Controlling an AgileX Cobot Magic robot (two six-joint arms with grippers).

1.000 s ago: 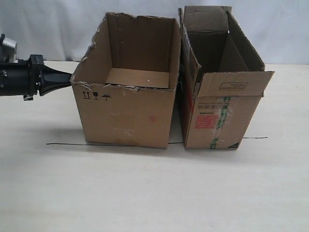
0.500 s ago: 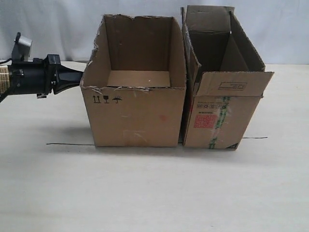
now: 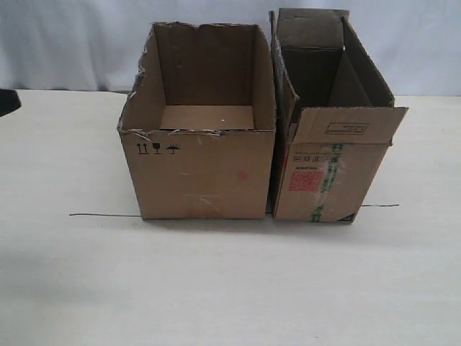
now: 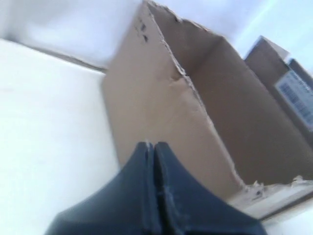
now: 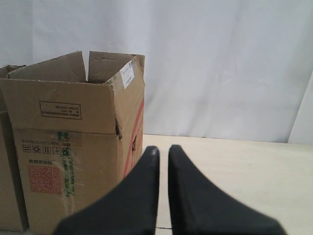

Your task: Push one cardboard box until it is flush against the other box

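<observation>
The wide cardboard box (image 3: 198,173) with the torn rim stands on the table, its right side against the taller other box (image 3: 324,173) with the red label; no gap shows between them at the front. Only a dark tip of my left gripper (image 3: 7,101) shows at the exterior view's left edge, well clear of the box. In the left wrist view the left gripper (image 4: 152,144) is shut and empty, pointing at the cardboard box (image 4: 146,98). My right gripper (image 5: 163,149) is open by a narrow slit, empty, beside the other box (image 5: 73,147).
A thin black line (image 3: 104,215) runs across the pale table (image 3: 230,288) under the boxes' front edges. A white backdrop (image 3: 72,43) closes off the far side. The other box's flaps (image 3: 353,126) stick out forward and upward.
The left gripper pushed the cardboard box rightward against the other box, then drew back to the left, almost out of the exterior view. The other box stayed in place.
</observation>
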